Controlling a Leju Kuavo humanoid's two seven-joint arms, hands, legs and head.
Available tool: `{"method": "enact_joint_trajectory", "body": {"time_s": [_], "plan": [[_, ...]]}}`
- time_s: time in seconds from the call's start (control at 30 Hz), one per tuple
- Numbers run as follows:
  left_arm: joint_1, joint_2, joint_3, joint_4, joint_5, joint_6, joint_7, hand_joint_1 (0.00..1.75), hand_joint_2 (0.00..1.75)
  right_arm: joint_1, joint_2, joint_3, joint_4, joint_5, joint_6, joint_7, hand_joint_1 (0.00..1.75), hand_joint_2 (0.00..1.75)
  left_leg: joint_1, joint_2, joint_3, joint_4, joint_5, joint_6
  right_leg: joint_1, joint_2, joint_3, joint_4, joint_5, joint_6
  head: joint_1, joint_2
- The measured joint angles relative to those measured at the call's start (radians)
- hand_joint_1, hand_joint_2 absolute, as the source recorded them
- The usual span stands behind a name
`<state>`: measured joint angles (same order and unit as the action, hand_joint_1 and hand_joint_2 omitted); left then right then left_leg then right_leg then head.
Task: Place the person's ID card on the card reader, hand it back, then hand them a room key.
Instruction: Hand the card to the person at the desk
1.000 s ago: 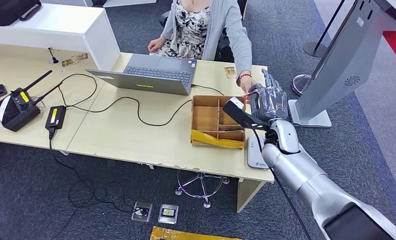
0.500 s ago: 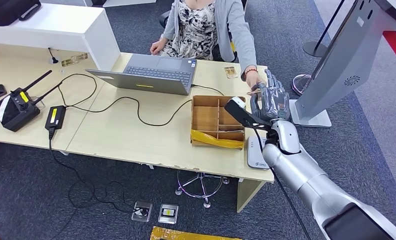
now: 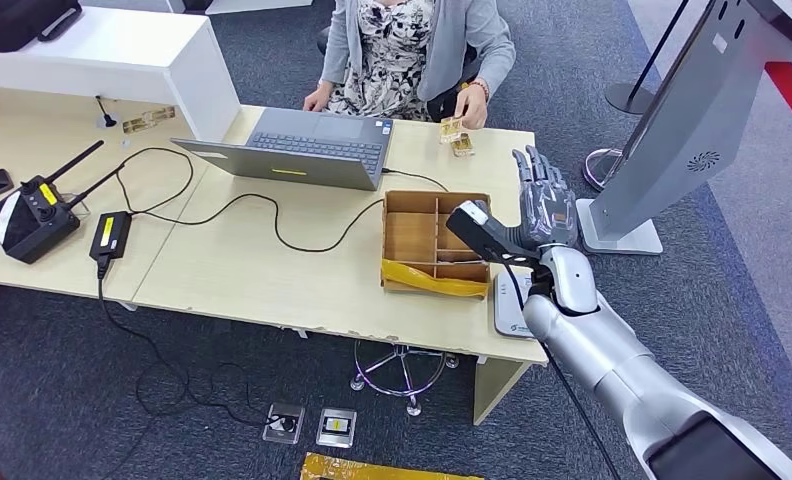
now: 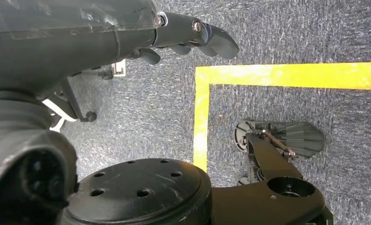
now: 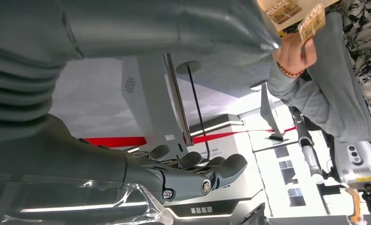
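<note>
The right hand (image 3: 540, 200) hangs over the desk's (image 3: 272, 275) right end, fingers (image 3: 534, 175) straight and a little apart, holding nothing. The left hand (image 4: 193, 40) hangs toward the floor, fingers loosely curled, empty. The person's hand (image 3: 469, 105) holds a card (image 3: 451, 128) at the far edge, above another card (image 3: 462, 146) lying there. A box (image 3: 434, 243) sits left of the right hand, the reader (image 3: 512, 305) beneath the wrist, a kiosk (image 3: 687, 120) to the right.

Gold-patterned room key card (image 3: 451, 127) pinched in the person's hand above the desk's far edge, white card reader (image 3: 513, 305) flat at near corner
</note>
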<state>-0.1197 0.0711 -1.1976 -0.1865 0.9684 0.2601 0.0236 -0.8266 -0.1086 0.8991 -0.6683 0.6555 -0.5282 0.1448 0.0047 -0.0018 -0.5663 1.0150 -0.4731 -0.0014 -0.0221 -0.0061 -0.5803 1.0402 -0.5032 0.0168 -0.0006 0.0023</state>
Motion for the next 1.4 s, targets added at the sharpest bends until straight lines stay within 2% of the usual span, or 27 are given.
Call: {"method": "enact_joint_trajectory", "body": {"time_s": [0.13, 0.37, 0.5, 0.67, 0.83, 1.1, 1.4], "plan": [[0.0, 0.001, 0.0, 0.0, 0.009, 0.004, -0.013, 0.0, 0.0, 0.032, -0.033, -0.014, -0.085, 0.014, 0.026, 0.066, 0.0, 0.0, 0.0, 0.0, 0.0, 0.0, 0.0, 0.0, 0.0, 0.0, 0.0, 0.0, 0.0, 0.0, 0.0, 0.0], [0.002, 0.007, 0.0, 0.0, 0.02, 0.0, -0.014, 0.0, 0.0, 0.17, -0.136, -0.06, -0.375, 0.054, 0.123, 0.184, 0.0, 0.0, 0.0, 0.0, 0.0, 0.0, -0.001, -0.001, 0.0, 0.0, 0.0, 0.0, 0.0, 0.0, 0.0, 0.0], [0.002, 0.01, 0.0, 0.001, 0.031, 0.005, -0.014, 0.0, 0.0, 0.254, -0.192, -0.083, -0.561, 0.063, 0.162, 0.217, 0.0, 1.75, 0.0, 0.001, 0.0, 0.0, -0.001, -0.001, 0.0, 0.001, -0.001, 0.0, 0.0, 0.0, 0.0, 0.0], [0.002, 0.011, 0.0, 0.001, 0.04, 0.015, -0.014, 0.0, 0.0, 0.315, -0.223, -0.092, -0.711, 0.041, 0.187, 0.236, 0.0, 1.75, 0.001, 0.003, 0.0, 0.0, -0.001, -0.001, 0.0, 0.001, -0.001, 0.0, 0.0, 0.0, 0.0, 0.0], [0.001, 0.011, 0.0, 0.001, 0.041, 0.013, -0.008, 0.0, 0.0, 0.362, -0.228, -0.082, -0.795, 0.031, 0.184, 0.241, 0.0, 1.75, 0.001, 0.003, 0.0, 0.0, -0.001, -0.001, 0.001, 0.001, -0.001, 0.0, 0.0, 0.0, 0.0, 0.0], [-0.001, 0.008, 0.0, 0.001, 0.05, 0.032, 0.023, 0.0, 0.0, 0.399, -0.192, -0.042, -0.787, 0.018, 0.188, 0.219, 0.0, 1.75, 0.001, 0.002, -0.001, 0.0, -0.001, -0.001, 0.001, 0.001, -0.001, 0.0, 0.0, 0.0, 0.0, 0.0], [-0.003, 0.003, 0.0, 0.0, 0.04, 0.041, 0.038, 0.0, 0.0, 0.388, -0.127, -0.006, -0.687, 0.061, 0.183, 0.197, 0.0, 1.75, 0.001, 0.002, -0.001, 0.0, -0.001, -0.001, 0.001, 0.001, -0.001, 0.0, 0.0, 0.0, 0.0, 0.0]]}}
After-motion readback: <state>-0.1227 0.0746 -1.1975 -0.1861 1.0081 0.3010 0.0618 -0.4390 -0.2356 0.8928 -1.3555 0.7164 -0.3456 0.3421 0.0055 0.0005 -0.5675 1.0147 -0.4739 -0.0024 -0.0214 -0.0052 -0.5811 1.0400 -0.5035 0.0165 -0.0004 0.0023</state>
